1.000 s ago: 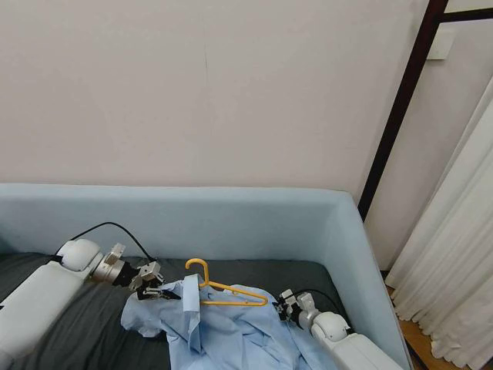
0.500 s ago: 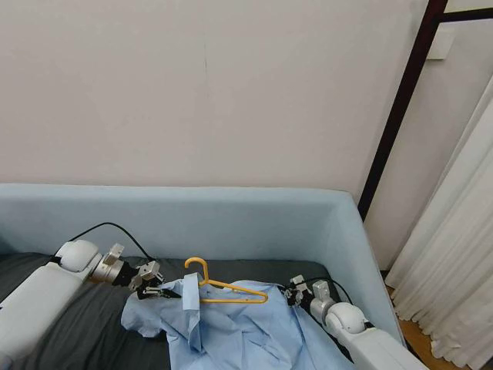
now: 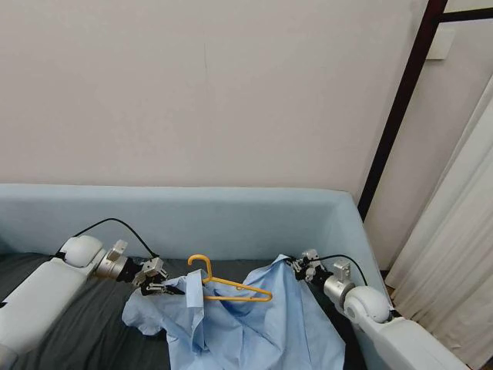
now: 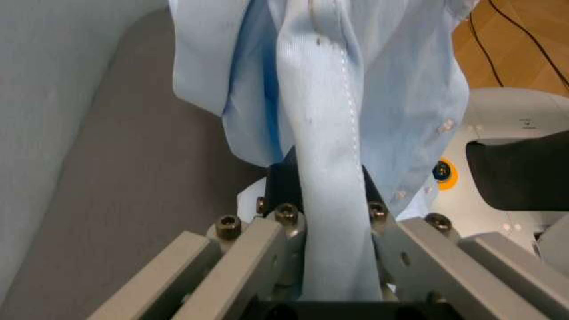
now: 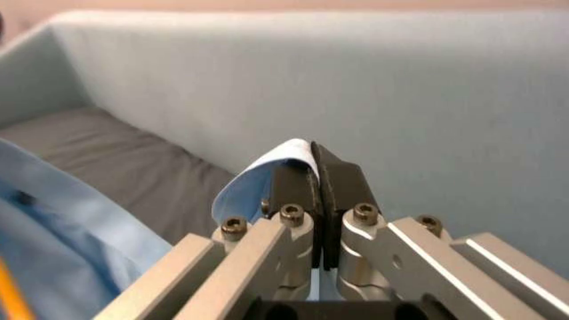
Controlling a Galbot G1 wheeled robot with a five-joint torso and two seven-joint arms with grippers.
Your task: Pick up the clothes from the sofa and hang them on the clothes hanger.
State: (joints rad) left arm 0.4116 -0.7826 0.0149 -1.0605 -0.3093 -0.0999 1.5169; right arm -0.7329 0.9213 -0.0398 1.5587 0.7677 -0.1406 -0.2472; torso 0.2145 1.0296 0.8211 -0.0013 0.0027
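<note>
The left gripper (image 3: 171,290) is clenched on a strip of the shirt (image 3: 254,331). In the left wrist view that strip runs straight out between its fingers (image 4: 249,253), pinched tight at the tips; beyond them the rest of the cloth hangs in folds over the grey seat (image 4: 133,200).

The right gripper (image 3: 295,266) is grasping the shirt's far edge. The right wrist view shows its black pads (image 5: 289,183) pressed together, with a small fold of blue cloth caught between them and bulging out to one side. This edge is held up off the seat, close in front of the sofa (image 3: 231,223) back, which rises just beyond the tips.

Between the two grippers the shirt is stretched loosely; from that line it spills down toward the robot and lies crumpled on the seat.

The yellow hanger (image 3: 231,287) sits in the shirt between the grippers; its hook stands up just beside the left gripper's tips, near the collar; its bar slants away toward the right gripper and stops short of it, well apart from those pads.

Past the right gripper, outside the sofa's end, stands a dark post (image 3: 397,116); a pale curtain (image 3: 462,231) hangs beside it.
</note>
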